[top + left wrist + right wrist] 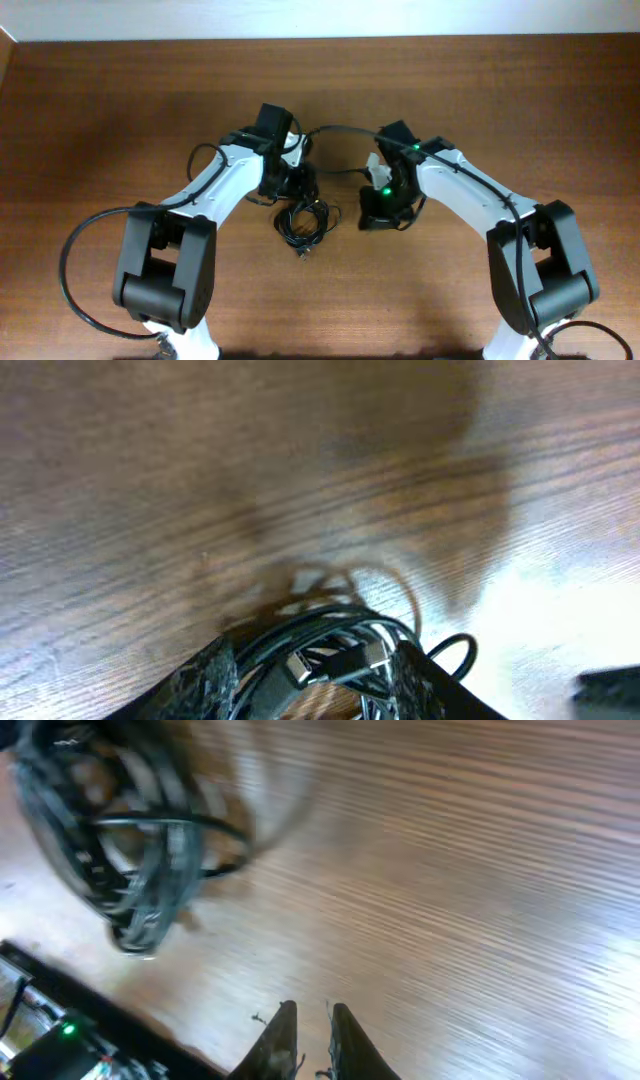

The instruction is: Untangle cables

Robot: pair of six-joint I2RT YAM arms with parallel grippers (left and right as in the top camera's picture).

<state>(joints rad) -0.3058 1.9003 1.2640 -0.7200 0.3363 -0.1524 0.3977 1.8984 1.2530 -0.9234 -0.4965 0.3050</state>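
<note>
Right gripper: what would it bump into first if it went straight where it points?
Probably the bare table. In the right wrist view the right gripper points at plain wood. The cables lie off to the side, out of its line. Depth is hard to judge.

Overhead downward; wrists close (shared cables (303, 222))

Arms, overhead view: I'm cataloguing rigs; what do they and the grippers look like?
The left arm and right arm have white links, bulky black joint housings and thick black cables looping alongside. Green lights glow on the right arm. The right gripper has dark, tapered fingers.
</note>
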